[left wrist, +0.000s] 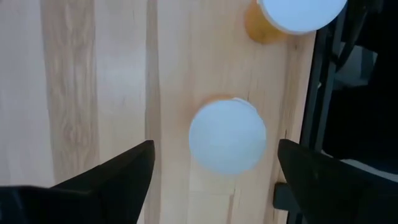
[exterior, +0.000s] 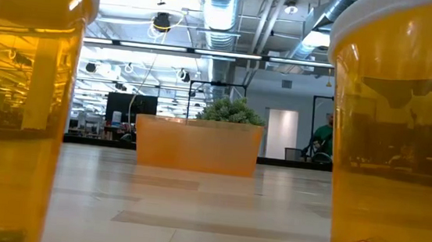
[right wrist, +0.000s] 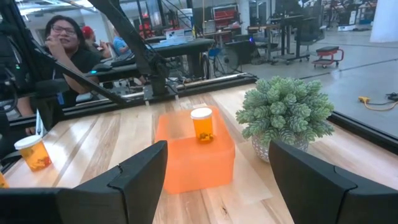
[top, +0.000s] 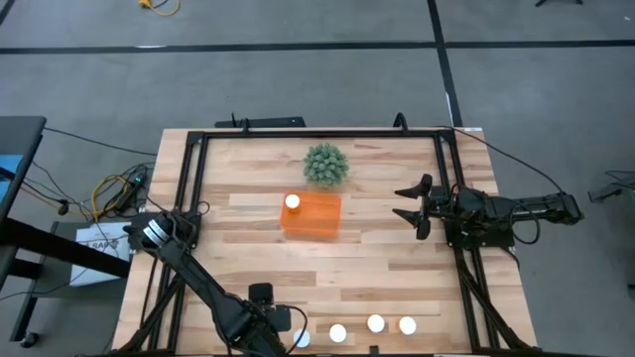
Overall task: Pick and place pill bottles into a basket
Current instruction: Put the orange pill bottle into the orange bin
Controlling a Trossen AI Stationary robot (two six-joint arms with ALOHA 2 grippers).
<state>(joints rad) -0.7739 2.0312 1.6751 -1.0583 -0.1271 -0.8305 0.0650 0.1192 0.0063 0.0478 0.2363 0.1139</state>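
The left pincer (top: 288, 327) hangs low over the near edge of the counter (top: 397, 263), its fingers spread wide. In the left wrist view a white-capped pill bottle (left wrist: 227, 135) stands upright on the wood between the two dark fingers (left wrist: 115, 177), touching neither. A second bottle (left wrist: 292, 15) stands just beyond it along the same edge.

From above, three more white caps sit in a row along the near edge to the right of that pincer: one (top: 337, 333), the next (top: 376, 323), and the last (top: 407, 324).

The orange basket (top: 316, 215) rests near the middle of the counter, with one bottle (top: 292, 202) standing upright in its left end. Just beyond the basket on the far side sits a small green spiky plant (top: 324, 165).

The right pincer (top: 414, 202) waits at the right side of the counter, well apart from the basket, its fingers wide and pointing toward it.

In the right wrist view a person (right wrist: 62, 46) sits beyond the counter.
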